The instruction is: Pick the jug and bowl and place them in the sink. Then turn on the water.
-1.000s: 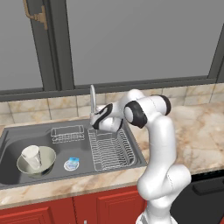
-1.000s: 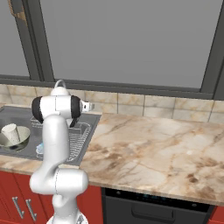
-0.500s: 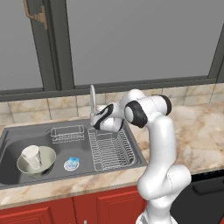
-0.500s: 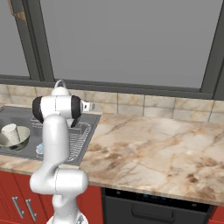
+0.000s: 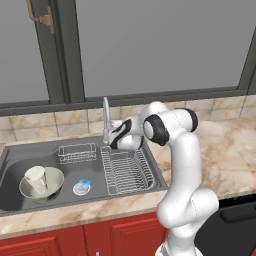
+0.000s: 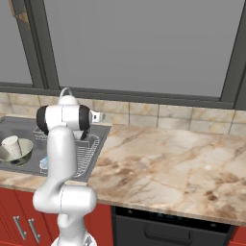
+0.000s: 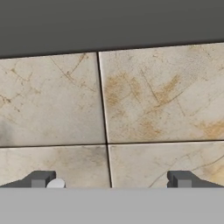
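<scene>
Jug [image 5: 36, 179] stands inside the bowl [image 5: 55, 180], and both rest in the left part of the sink [image 5: 15, 161], beside a small blue-white drain disc [image 5: 82, 187]. The gripper [image 5: 111, 138] hovers by the base of the chrome faucet [image 5: 105, 117], jaws spread wide and holding nothing; its fingertips [image 7: 40, 179] face the tiled backsplash [image 7: 144, 96]. A wire rack [image 5: 125, 169] lies below it

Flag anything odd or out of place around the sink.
Nothing stands out. The jug stands upright inside the bowl in the sink, no water runs from the faucet, and the open gripper is beside it.
</scene>
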You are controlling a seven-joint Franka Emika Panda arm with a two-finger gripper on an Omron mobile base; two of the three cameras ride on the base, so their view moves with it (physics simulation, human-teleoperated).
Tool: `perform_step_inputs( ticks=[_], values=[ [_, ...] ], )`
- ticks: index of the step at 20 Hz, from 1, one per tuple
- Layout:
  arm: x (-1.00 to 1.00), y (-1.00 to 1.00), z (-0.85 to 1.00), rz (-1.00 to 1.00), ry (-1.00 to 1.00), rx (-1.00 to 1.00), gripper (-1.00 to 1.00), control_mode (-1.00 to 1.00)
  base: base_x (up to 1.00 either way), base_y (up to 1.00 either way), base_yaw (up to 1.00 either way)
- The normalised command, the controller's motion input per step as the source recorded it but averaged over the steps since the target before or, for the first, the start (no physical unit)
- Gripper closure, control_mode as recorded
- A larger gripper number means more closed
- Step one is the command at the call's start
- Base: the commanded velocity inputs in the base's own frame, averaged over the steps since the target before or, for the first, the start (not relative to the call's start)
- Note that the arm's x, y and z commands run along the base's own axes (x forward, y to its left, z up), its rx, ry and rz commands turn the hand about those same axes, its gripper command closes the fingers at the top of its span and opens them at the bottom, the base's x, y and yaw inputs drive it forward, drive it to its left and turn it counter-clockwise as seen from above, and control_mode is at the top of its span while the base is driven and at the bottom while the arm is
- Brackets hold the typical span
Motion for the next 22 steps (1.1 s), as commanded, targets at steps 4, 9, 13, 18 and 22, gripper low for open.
perform_step_inputs(
  ticks=[4,9,13,18,22],
  values=[
    [0.08,-0.67,0.00,0.07,0.00,0.04,-1.00,-1.00,0.00,0.00,0.00],
    [0.12,-0.70,0.00,0.07,0.00,0.04,-1.00,-1.00,0.00,0.00,0.00],
    [0.05,-0.76,-0.01,0.07,0.00,0.05,-1.00,-1.00,0.00,0.00,0.00],
    [0.00,-0.88,-0.04,0.02,-0.02,0.05,-1.00,-1.00,0.00,0.00,0.00],
    [0.00,-0.87,-0.07,0.00,-0.04,0.04,-1.00,-1.00,0.00,0.00,0.00]
  ],
)
